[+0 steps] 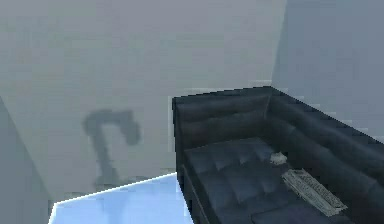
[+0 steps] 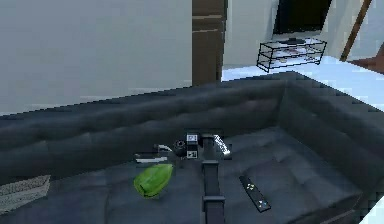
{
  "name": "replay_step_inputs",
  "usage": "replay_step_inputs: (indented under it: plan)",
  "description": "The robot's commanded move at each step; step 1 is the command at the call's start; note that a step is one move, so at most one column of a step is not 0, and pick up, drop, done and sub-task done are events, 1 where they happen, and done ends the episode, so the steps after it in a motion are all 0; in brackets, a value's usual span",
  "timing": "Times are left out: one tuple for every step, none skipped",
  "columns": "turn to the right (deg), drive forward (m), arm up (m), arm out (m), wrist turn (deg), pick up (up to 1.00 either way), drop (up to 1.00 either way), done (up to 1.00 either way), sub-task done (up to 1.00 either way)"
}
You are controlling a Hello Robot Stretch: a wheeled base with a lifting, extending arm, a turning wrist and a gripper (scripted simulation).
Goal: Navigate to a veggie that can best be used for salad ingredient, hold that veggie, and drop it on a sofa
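Arm side view: one bright green, oval veggie (image 2: 153, 179) is seen lying on the dark sofa (image 2: 300, 130) seat, near the tool (image 2: 150, 153) | one black remote (image 2: 254, 192) and two white squares (image 2: 190, 141) are counted | tool's hold cannot be told | forward view: one small pale blob (image 1: 277, 157) and one flat grey item (image 1: 310, 188) are seen on the seat

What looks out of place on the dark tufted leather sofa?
A green rounded vegetable lies on the seat of the dark tufted sofa, not far from a black remote control. Food on upholstery looks odd. Nothing looks spilled or damaged.
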Motion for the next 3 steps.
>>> replay_step_inputs:
  plan:
    - [0.0,0.00,0.10,0.00,0.0,0.00,0.00,0.00,0.00]
    - [0.0,0.00,0.00,-0.08,0.0,0.00,0.00,0.00,0.00]
    - [0.0,0.00,0.00,0.00,0.0,0.00,0.00,1.00,0.00]
